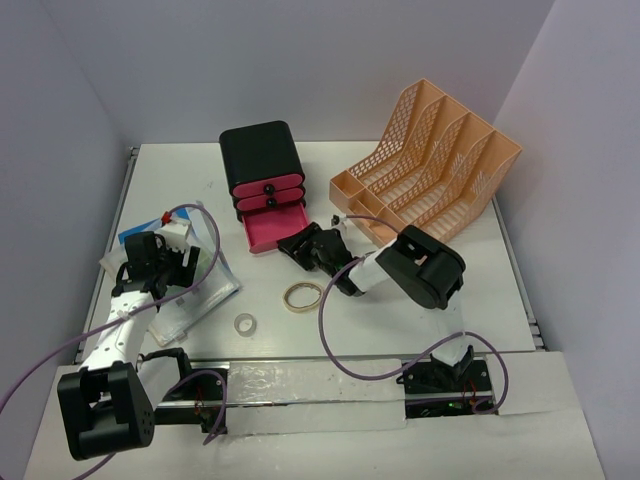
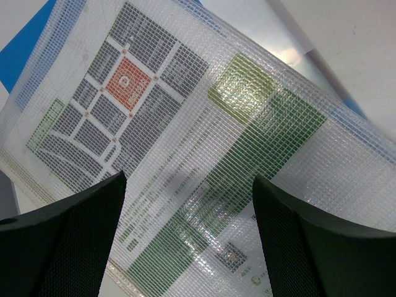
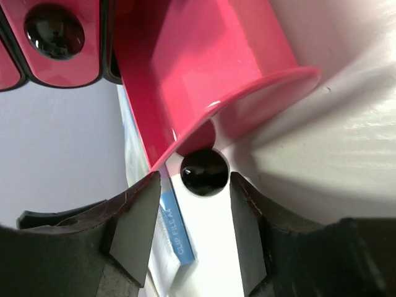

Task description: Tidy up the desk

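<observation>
The white desk holds a black drawer box with pink drawers. Its bottom drawer is pulled out. My right gripper is open at the drawer's front. In the right wrist view the drawer's black knob sits between the two fingers of my right gripper, with small gaps on both sides. My left gripper is open and empty above a clear mesh file pouch at the left. In the left wrist view the pouch with its printed sheet fills the frame under my left gripper.
A peach-orange mesh file rack stands at the back right. A tan tape roll and a small white tape roll lie near the middle front. A blue "CLIP FILE A4" label shows under the drawer.
</observation>
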Controlling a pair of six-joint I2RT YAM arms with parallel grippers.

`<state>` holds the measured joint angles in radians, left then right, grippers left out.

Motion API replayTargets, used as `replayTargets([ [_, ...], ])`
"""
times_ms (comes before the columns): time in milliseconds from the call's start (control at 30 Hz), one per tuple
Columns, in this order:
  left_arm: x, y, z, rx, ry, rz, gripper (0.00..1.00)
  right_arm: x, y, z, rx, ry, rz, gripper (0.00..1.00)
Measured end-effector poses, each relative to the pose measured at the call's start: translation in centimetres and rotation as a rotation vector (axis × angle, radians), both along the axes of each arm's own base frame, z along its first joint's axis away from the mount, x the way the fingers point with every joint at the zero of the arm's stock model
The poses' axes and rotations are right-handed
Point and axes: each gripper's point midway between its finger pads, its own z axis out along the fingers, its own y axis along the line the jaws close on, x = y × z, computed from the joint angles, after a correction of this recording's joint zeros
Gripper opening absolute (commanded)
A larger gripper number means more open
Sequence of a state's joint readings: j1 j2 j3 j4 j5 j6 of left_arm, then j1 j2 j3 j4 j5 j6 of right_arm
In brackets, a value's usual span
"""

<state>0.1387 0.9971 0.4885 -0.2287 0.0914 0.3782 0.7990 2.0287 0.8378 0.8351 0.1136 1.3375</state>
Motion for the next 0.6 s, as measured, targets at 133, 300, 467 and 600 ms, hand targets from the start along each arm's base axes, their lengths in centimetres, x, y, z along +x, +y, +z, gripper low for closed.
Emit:
replayTargets([
  [133,0.0,0.0,0.1,0.0,-0.005,0.0,0.89,-0.9,-0.6,0.1,-0.039,0.007,0.019,0.65],
  [300,0.0,-0.1,0.2,-0.002,-0.007,-0.003,0.89,-2.7,-1.1,2.1,-0.145,-0.038,0.073,0.65],
  [467,0.0,-0.1,0.2,-0.003,-0.009,-0.005,0.89,-5.4,0.7,5.9,-0.408,-0.199,0.199,0.64],
  [600,0.0,-0.2,0.4,-0.005,-0.015,-0.008,0.89,-8.7,3.6,7.2,-0.656,-0.285,0.372,0.64],
])
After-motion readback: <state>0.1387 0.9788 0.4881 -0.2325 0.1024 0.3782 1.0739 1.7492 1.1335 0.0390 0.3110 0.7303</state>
